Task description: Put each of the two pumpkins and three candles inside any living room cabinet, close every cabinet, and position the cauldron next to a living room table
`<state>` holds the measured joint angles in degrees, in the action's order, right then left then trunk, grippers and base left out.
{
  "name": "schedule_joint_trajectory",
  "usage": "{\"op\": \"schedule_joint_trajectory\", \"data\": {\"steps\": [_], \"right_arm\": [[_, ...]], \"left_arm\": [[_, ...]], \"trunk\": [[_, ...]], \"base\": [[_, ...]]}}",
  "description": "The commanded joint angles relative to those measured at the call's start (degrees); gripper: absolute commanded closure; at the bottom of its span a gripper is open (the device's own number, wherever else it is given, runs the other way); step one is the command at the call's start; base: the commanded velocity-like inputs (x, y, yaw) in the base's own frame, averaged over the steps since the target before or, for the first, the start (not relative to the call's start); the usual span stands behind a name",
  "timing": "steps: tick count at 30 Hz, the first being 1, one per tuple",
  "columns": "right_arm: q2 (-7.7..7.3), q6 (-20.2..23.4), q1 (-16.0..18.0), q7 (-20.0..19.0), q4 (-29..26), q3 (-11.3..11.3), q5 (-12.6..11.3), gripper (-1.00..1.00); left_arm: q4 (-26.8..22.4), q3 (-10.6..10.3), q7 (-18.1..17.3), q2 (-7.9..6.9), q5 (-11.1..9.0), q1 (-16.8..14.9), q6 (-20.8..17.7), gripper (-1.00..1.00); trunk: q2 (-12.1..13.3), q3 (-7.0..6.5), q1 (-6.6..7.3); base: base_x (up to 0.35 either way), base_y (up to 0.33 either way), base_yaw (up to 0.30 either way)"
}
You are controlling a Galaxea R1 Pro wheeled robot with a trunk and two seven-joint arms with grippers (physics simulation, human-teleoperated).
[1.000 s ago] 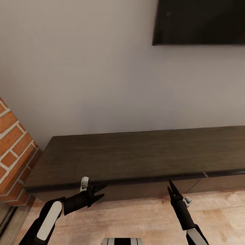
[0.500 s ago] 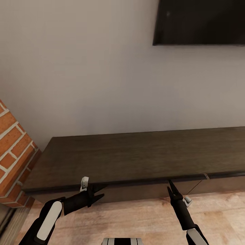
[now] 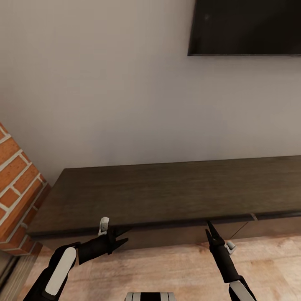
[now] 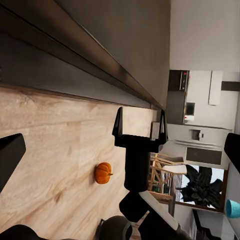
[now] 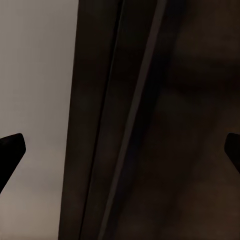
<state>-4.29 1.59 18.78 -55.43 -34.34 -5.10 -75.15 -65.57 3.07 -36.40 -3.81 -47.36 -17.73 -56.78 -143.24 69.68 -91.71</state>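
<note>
Both tools gape empty before the cabinet (image 3: 167,196); its handleless drawer front probably wants fingertips hooked under that stiff top edge.

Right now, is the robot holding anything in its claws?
No. The left claw and right claw are both open and empty, in front of the long dark-brown wooden cabinet.

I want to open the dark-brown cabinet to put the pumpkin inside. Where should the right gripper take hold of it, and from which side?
The cabinet has flat, handleless fronts, so the likely grip is the front's upper edge, in the dark gap under the overhanging top. The right gripper, open, already points there; probably come in from the front, hook that edge and pull outward. The pumpkin lies on the floor.
</note>
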Motion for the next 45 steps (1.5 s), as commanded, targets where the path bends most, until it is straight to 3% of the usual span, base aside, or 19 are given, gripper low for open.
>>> {"op": "schedule_joint_trajectory", "data": {"steps": [1,15,16,45], "right_arm": [[-0.02,0.2,0.0,-0.2,0.0,0.1,-0.4,-1.0],[-0.1,0.1,0.0,-0.1,0.1,0.1,-0.4,-1.0],[-0.07,0.0,0.0,-0.1,0.1,0.1,-0.4,1.0],[-0.02,0.3,0.0,-0.1,0.1,0.1,-0.4,1.0]], "left_arm": [[0.0,0.1,-0.3,0.02,0.2,0.0,-0.3,-1.0],[0.0,0.1,-0.3,-0.01,0.2,0.0,-0.3,-1.0],[0.0,0.1,-0.3,-0.01,0.2,0.0,-0.3,-1.0],[0.0,0.1,-0.3,-0.06,0.2,0.0,-0.3,-1.0]], "trunk": [[0.0,0.04,0.01],[0.0,0.04,0.01],[0.0,0.04,0.01],[0.0,0.04,0.01]], "base": [[0.054,0.0,0.0],[0.036,0.0,0.0],[0.0,0.0,0.0],[0.0,0.0,0.0]]}}
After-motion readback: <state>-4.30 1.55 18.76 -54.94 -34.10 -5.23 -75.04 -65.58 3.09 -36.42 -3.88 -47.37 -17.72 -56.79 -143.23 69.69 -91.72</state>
